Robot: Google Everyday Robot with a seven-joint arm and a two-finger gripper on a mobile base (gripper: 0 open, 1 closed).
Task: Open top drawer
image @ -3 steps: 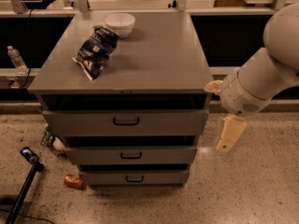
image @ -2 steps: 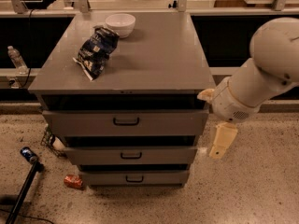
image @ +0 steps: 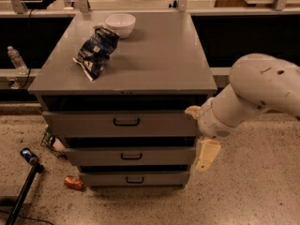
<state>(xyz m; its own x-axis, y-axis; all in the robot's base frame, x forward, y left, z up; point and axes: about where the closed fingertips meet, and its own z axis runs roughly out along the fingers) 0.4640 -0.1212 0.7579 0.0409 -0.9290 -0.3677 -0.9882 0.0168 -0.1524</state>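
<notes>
Well, nearest to me on the speckled floor (image: 262, 191) a black pole (image: 21, 196) lies at the lower left, with a blue can (image: 28, 154) by its upper end and a small red-orange item (image: 73, 182) at the foot of the cabinet. None of that bears on the job.

On the right, the white arm (image: 255, 95) comes in from the edge of view. The gripper (image: 205, 154) hangs pointing down just beside the right-hand ends of the drawer fronts, about level with the middle drawer (image: 93, 156). Whether it is spread or closed I cannot tell from this angle, and I see nothing in its grasp. The bottom drawer (image: 103, 178) sits lowest and narrowest.

The top drawer (image: 79, 124) is the widest front, directly under the desk (image: 154, 74). Its black loop handle (image: 126, 122) sits mid-front, well to the left of the gripper and somewhat higher.

I judge the drawer not yet pulled: its front stays tucked beneath the desk's edge with only a dark gap above it. So none of the opening is done, and the approach is only partway. What remains is to bring the gripper across and up to the handle, take hold of it, and draw the drawer out toward me.

Farther back on the desk lie a crumpled blue chip bag (image: 96, 50) and, beyond it, a white bowl (image: 120, 23). A water bottle (image: 16, 60) stands off to the left.
</notes>
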